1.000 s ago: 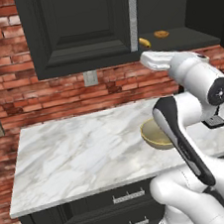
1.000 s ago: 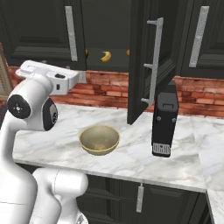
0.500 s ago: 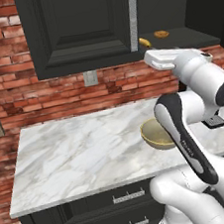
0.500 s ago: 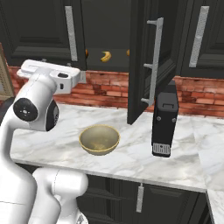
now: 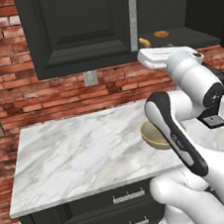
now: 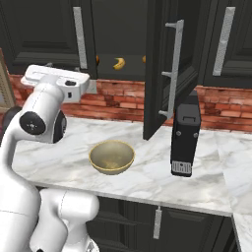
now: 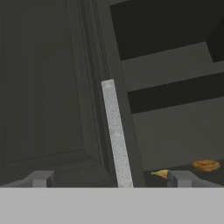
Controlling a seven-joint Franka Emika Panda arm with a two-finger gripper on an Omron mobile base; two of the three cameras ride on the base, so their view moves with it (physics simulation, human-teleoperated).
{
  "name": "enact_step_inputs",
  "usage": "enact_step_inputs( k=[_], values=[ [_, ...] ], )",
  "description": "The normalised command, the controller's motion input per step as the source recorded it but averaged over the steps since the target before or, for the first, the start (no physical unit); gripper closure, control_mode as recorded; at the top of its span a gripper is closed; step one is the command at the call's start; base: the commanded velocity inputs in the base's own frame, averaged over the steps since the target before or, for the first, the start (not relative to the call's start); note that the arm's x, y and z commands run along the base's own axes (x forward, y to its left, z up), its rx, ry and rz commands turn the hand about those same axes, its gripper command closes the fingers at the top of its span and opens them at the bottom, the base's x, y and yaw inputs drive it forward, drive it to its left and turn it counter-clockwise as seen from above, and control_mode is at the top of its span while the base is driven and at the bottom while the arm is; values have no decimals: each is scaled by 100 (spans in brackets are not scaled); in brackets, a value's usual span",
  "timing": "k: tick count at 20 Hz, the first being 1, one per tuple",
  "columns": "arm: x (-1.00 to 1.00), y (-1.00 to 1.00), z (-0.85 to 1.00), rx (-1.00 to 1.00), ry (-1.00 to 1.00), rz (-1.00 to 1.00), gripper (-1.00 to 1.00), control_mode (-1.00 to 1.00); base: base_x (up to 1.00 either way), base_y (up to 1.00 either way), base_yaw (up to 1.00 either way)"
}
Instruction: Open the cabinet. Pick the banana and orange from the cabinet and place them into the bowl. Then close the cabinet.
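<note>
Wall cabinet (image 6: 162, 59), black-charcoal: its right-hand door stands swung out toward the room, long silver bar handle on the edge facing us; the left-hand door (image 5: 80, 28) is shut, its own vertical silver handle (image 7: 116, 131) running up the middle of the hand view. Banana (image 6: 118, 63), small and yellow: lying on the lower shelf inside the open compartment, seen in the right base view between the shut door's handle and the open door; in the left base view a yellow end of it (image 5: 145, 42) peeks past the shut door's handle. Flat orange-brown lump (image 5: 161, 34): on the same shelf, a little apart from the banana, also low at the right of the hand view (image 7: 205, 165). Orange: not made out with certainty. Bowl (image 6: 111, 157), tan with an olive inside: upright on the marble counter (image 5: 74, 149), below the cabinet, nothing in it. Tall black appliance (image 6: 184, 140): standing on the counter to the right of the bowl, under the open door. Gripper (image 7: 111, 178): raised to the foot of the shut door, fingers spread wide with the door handle still beyond the tips, holding nothing.
</note>
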Motion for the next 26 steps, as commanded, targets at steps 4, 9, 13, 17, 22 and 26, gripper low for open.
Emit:
enact_step_inputs(
  k=[4,9,13,17,22,26],
  values=[
    [45,0,0,0,3,0,-100,-100,0,0,0],
    [57,0,0,0,5,-1,-100,-100,0,0,0],
    [65,3,0,0,1,-1,-100,-100,0,0,0],
    [64,9,0,0,1,0,-100,-100,0,0,0],
    [67,14,0,0,0,-1,-100,-100,0,0,0],
    [84,4,0,0,5,0,-100,-100,0,0,0]
  ],
)
